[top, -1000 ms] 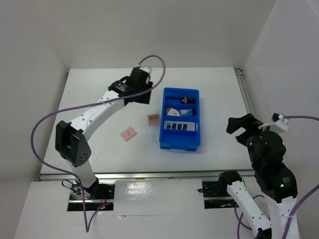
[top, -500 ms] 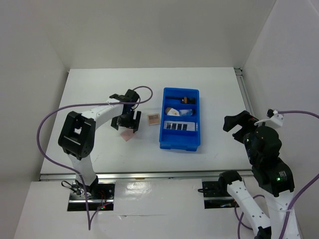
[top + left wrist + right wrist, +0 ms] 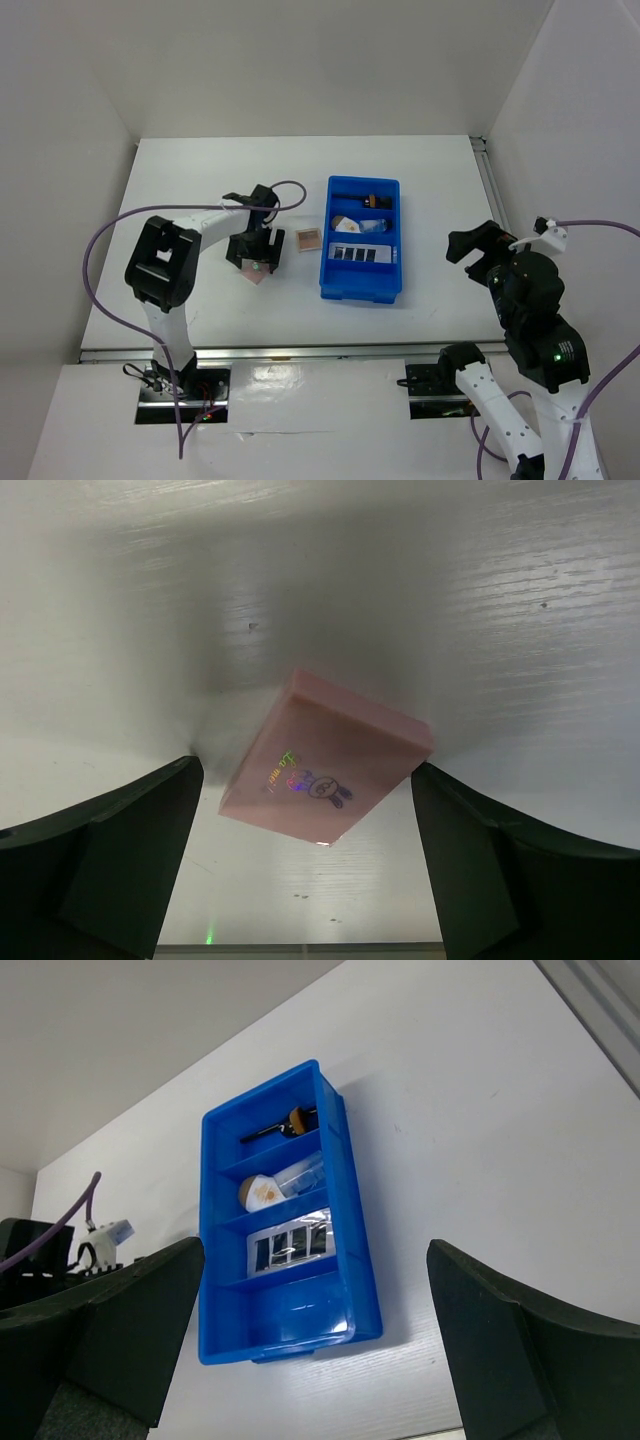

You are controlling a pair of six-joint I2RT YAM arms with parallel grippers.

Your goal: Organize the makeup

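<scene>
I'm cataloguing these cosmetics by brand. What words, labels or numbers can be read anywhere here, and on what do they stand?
Pink compact: a short line of shiny rainbow lettering beside a small cartoon figure; too blurred to read.
Brown compact: too small to tell whether it carries any print.
Nothing else shows readable text.

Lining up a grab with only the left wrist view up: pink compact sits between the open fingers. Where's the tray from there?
Observer: In the top view the blue tray lies to the right of the pink compact, apart from it.
Operator: Anything else loose on the table?
Observer: One brown compact, beside the tray's left wall and farther back than the pink one.
</scene>
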